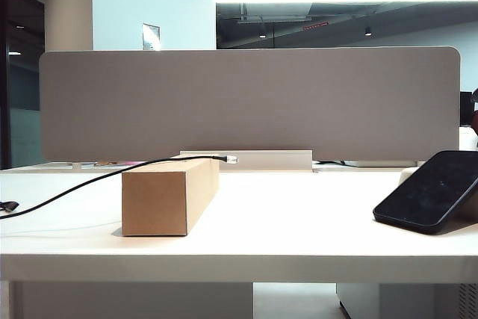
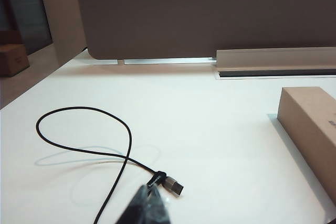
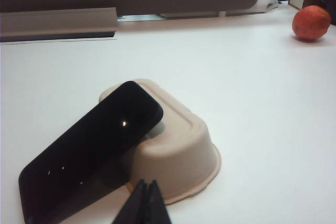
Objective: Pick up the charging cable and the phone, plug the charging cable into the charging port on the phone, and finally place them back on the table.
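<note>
At the far left of the exterior view, the charging cable (image 1: 82,182) is seen running as a thin black cord from a dark end at the table's left edge, across the white table (image 1: 284,222), and up over the top of a brown cardboard box (image 1: 170,195). Its small white plug tip (image 1: 231,159) is held out past the box's far end, clear of the tabletop. In the left wrist view the cable (image 2: 84,129) is laid in a loose loop on the table (image 2: 210,108), with a metal-tipped connector (image 2: 173,185) lying flat beyond the left gripper (image 2: 148,205). The fingers of that gripper are pressed together, nothing is pinched between them, and they are held well above the table, apart from the connector. The cardboard box (image 2: 310,129) is seen to one side, well apart from the loop.

A grey fabric divider panel (image 1: 246,102) is stood along the back of the table.

Toward the right of the exterior view, the phone (image 1: 429,192) is propped at a tilt, screen up. In the right wrist view the phone (image 3: 89,150) is leaned with its upper end on an overturned beige tray (image 3: 178,150) and its lower end on the table (image 3: 236,66). The charging port cannot be made out. The right gripper (image 3: 147,203) is held just in front of the tray, its fingers also pressed together on nothing. A round reddish fruit (image 3: 311,22) is set well apart, near the back of the table.
</note>
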`<state>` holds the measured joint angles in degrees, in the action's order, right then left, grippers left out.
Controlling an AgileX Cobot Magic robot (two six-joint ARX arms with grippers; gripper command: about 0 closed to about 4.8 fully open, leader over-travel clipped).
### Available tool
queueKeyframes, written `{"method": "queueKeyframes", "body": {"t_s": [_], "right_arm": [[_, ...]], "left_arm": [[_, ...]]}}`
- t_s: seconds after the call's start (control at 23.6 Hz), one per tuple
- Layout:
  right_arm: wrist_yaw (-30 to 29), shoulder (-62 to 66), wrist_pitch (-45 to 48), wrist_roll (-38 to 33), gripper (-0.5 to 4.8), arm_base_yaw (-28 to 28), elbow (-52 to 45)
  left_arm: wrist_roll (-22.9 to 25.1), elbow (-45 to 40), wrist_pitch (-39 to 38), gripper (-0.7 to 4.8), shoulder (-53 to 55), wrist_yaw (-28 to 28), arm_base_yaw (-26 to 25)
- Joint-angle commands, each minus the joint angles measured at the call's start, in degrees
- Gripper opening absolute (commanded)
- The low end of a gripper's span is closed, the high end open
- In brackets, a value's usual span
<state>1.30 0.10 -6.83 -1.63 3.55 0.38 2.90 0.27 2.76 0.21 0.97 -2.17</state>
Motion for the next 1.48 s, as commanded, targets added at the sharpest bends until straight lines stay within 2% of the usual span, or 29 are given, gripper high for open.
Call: {"method": "queueKeyframes", "body": {"t_s": [0.04,0.59,1.06,1.23,1.48], "right_arm": [[0.1,-0.1,0.9,0.2,-0.01,0.0,-0.3],[-0.2,-0.1,1.1,-0.1,-0.01,0.0,-0.3],[-0.3,-0.1,1.5,-0.4,-0.02,0.0,0.9],[-1.4,0.7,0.5,-1.6,-0.02,-2.1,4.7],[-1.4,6.1,-0.3,-1.6,-0.02,-5.0,9.1]], "left_arm": [[-0.3,0.2,0.7,-0.05,0.0,-0.1,-0.1],[-0.4,0.2,0.7,-0.05,0.0,-0.1,-0.1],[-0.4,0.3,1.0,-0.05,0.0,5.3,0.0],[-0.4,1.6,1.1,-0.05,0.0,9.9,0.0],[-0.3,4.9,1.1,-0.05,0.0,10.5,0.0]]}}
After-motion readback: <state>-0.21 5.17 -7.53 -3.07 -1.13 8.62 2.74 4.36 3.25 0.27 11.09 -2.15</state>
